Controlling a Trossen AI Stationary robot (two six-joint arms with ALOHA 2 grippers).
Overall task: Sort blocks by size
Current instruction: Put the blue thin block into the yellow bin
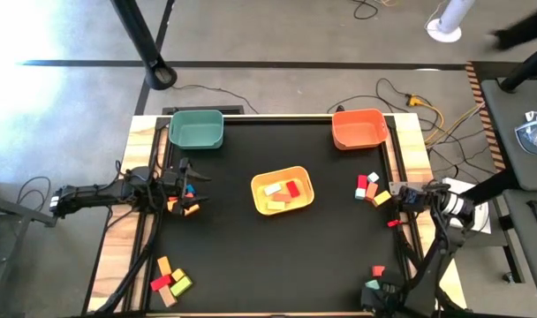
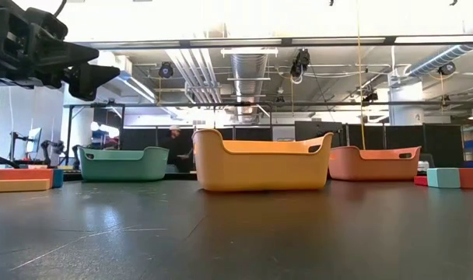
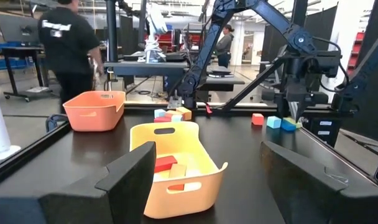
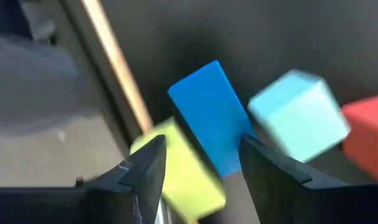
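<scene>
High view shows the black table (image 1: pixel 251 265) with pale wooden strips along its left and right edges. A green bin (image 1: pixel 196 129) sits at the far left corner, an orange bin (image 1: pixel 359 129) at the far right corner, and a yellow bin (image 1: pixel 283 191) near the middle, holding red and yellow blocks (image 1: pixel 283 189). Broad bare mat lies open between the yellow bin and the near edge.

More blocks lie in clusters by the edges: one group (image 1: pixel 170 281) near the near left corner, another (image 1: pixel 371 189) by the right edge, a few (image 1: pixel 380 270) near the right arm's base.

The left pincer (image 1: pixel 191 185) hovers over the left side of the table, fingers spread wide and holding nothing, with small blocks (image 1: pixel 185 205) just beside it. The right pincer (image 4: pixel 201 168) sits low at the right edge, fingers apart around a blue block (image 4: pixel 211 118), beside a yellow-green one (image 4: pixel 183 171) and a pale blue cube (image 4: pixel 298 115); whether the fingers touch the blue block I cannot tell.

Beyond the table is grey floor with cables, and a workshop where a person in a dark shirt (image 3: pixel 64 43) stands.
</scene>
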